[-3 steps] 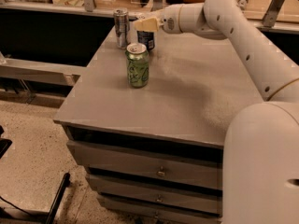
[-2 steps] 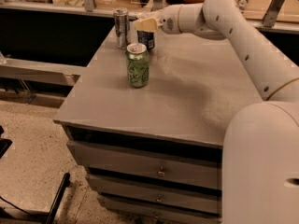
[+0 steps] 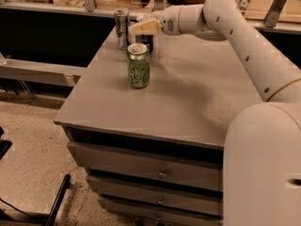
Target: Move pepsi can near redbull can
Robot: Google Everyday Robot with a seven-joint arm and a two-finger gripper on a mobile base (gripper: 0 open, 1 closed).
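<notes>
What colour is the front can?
Green can, camera view; the hand sits at the pepsi can.

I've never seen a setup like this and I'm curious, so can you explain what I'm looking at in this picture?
It is one camera picture, looking down on a grey table with drawers. The big white shape is a robot's arm, reaching across to the far edge. Its end effector, the grasping part, is at the dark blue pepsi can; whether it grips the can I cannot tell. Just to the picture's left stands the slim silver redbull can. A green can stands nearer the camera, apart from the arm.
</notes>
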